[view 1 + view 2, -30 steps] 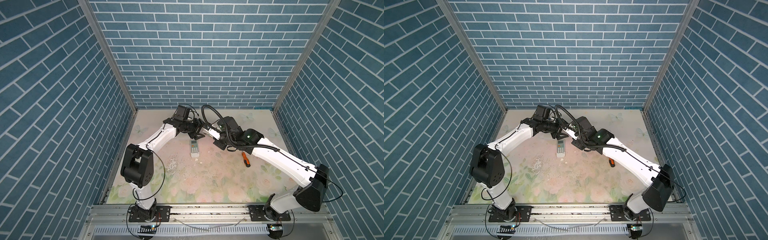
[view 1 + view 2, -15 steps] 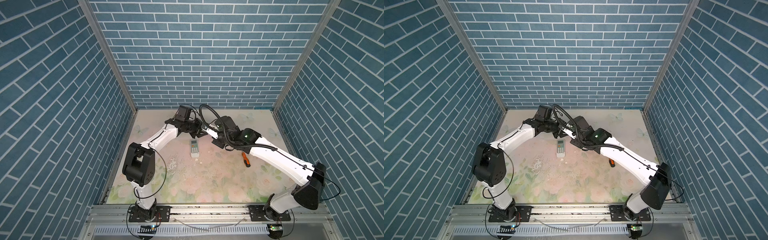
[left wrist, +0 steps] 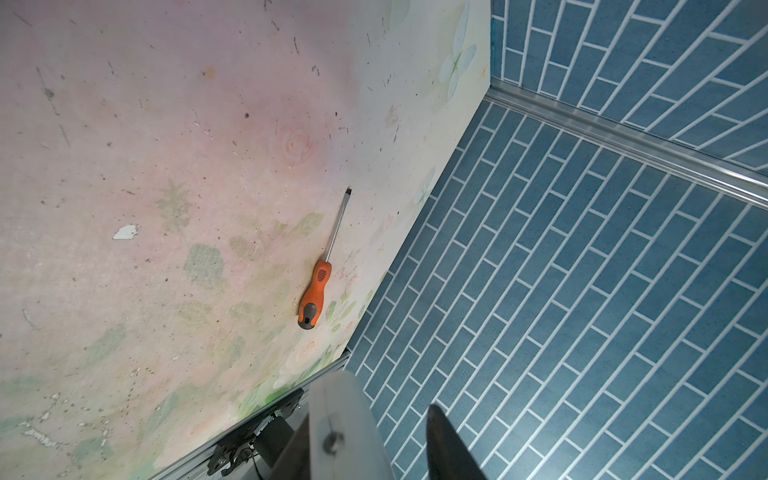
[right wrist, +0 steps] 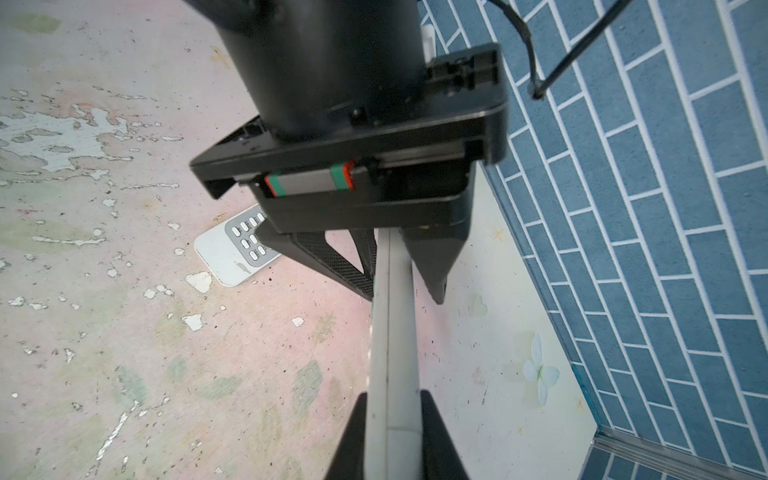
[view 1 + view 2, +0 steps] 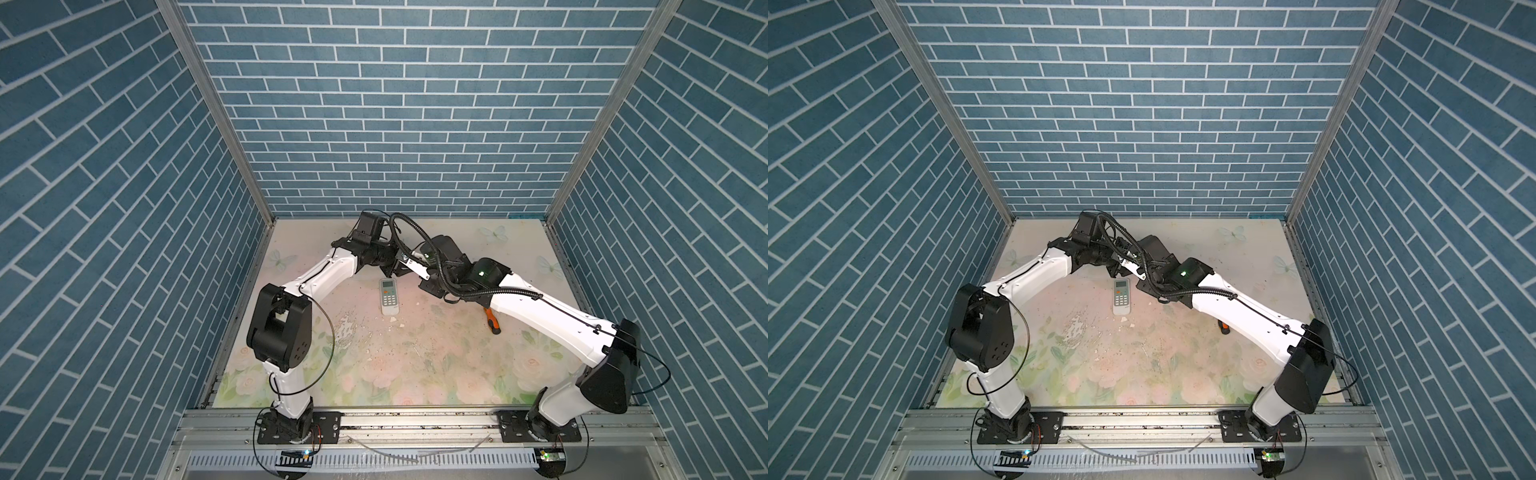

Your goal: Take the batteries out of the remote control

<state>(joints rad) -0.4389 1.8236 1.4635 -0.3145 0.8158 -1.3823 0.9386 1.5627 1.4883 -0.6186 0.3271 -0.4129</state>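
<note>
So the right gripper (image 4: pixel 394 424) is clamped on one end of a grey remote (image 4: pixel 392 332), keeping it up off the table (image 4: pixel 124 374). The left gripper (image 4: pixel 401 291) has its jaws either side of the far end. Whether they're touching or just shy of it, I can't tell from here. It's probably bracing the remote to get the cover off. No batteries are showing anywhere, so I'd say they're inside. A second remote (image 5: pixel 390 296) lies keypad-up below.

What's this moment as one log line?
right gripper: shut on white bar | left gripper: flanks it | remote, screwdriver: on table
</note>
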